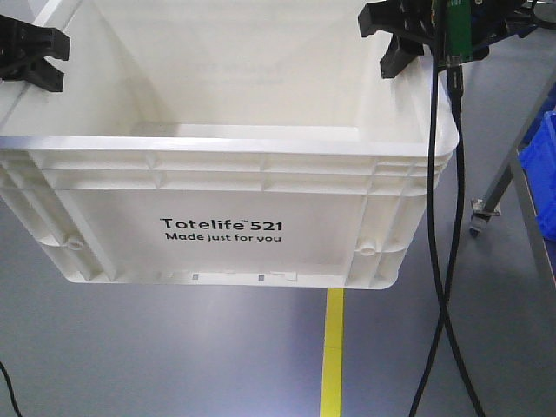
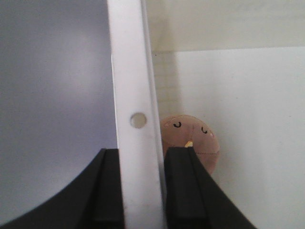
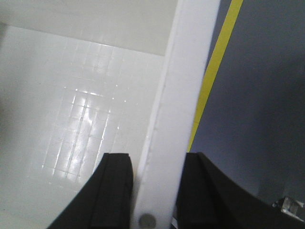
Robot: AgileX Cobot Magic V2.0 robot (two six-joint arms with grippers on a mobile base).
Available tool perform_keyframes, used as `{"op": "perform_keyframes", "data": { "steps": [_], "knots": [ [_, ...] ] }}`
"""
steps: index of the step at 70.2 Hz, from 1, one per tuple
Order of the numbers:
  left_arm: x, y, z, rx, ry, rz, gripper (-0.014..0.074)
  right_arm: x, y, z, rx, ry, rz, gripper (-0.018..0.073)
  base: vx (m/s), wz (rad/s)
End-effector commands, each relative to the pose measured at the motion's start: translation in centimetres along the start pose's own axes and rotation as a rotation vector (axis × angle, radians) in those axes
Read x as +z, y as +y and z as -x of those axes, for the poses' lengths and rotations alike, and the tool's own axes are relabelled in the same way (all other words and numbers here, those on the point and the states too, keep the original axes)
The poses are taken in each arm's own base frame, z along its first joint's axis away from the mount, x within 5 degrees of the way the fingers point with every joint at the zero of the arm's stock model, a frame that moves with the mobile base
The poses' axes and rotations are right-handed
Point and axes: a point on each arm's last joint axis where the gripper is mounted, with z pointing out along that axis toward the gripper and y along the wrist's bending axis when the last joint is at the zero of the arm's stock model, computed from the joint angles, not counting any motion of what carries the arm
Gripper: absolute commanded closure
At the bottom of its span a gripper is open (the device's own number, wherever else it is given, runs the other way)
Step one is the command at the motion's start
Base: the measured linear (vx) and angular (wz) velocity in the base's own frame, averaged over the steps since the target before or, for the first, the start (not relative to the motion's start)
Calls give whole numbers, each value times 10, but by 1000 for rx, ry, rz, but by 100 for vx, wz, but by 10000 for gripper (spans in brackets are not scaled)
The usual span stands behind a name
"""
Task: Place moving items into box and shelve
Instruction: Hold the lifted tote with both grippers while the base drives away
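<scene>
The box (image 1: 217, 230), a large white tote printed "Totelife 521", hangs above the grey floor, held by both arms. My left gripper (image 1: 30, 56) clamps its left rim. In the left wrist view the rim (image 2: 136, 86) runs between the black fingers of that gripper (image 2: 143, 152), both pads pressed on it. My right gripper (image 1: 404, 39) clamps the right rim. Its wrist view shows that rim (image 3: 176, 95) between the fingers of the gripper (image 3: 155, 160). One moving item (image 2: 195, 140), a small round brownish toy with a stitched face, lies on the box floor by the left wall.
A yellow floor line (image 1: 333, 347) runs under the box. Black cables (image 1: 443, 287) hang from the right arm. At the right stand a metal frame leg with a caster (image 1: 482, 221) and blue bins (image 1: 543, 174).
</scene>
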Motion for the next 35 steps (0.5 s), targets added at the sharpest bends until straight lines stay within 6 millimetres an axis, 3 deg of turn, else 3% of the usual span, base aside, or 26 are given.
{"op": "perform_keyframes", "data": {
  "steps": [1,35],
  "knots": [
    [-33,-10,17,4,-221,-52,622,-41,7,6,-43,-174,54,571,54,-8],
    [-33,-10,17,4,-221,-52,622,-41,7,5,-43,-174,53,571,54,-9]
  ]
}}
